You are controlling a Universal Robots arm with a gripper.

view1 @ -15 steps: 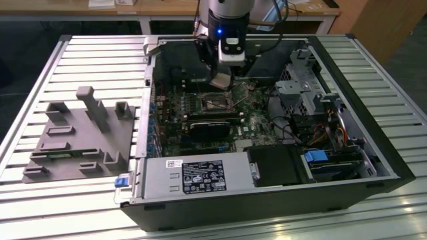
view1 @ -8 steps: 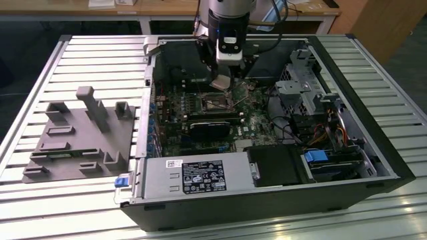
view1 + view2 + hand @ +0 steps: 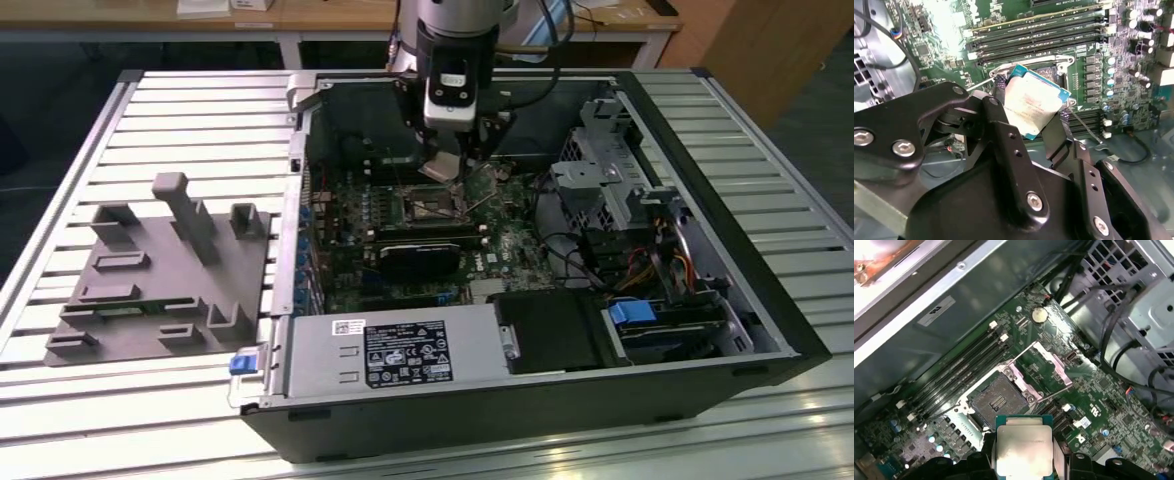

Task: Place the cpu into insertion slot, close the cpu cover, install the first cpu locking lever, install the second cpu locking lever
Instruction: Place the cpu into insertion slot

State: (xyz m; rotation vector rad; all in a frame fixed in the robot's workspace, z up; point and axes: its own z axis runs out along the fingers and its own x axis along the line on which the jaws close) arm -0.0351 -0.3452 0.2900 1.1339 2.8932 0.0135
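Status: your gripper [image 3: 1023,462] was clamped on cpu [image 3: 1023,444], hanging over motherboard near insertion slot [image 3: 996,401], not touching it. Slot pin field was bare, cpu cover [image 3: 1056,364] was flipped open. You had nothing seated: placement, cover, both levers not yet done.

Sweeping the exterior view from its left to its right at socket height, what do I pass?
Grey moulded plastic fixture plate → square silver-rimmed insertion slot with dark pin field → silver perforated metal drive cage → black side wall of the computer case. The gripper holding the silver-topped square cpu overlaps the slot, so gripper and cpu are left out.
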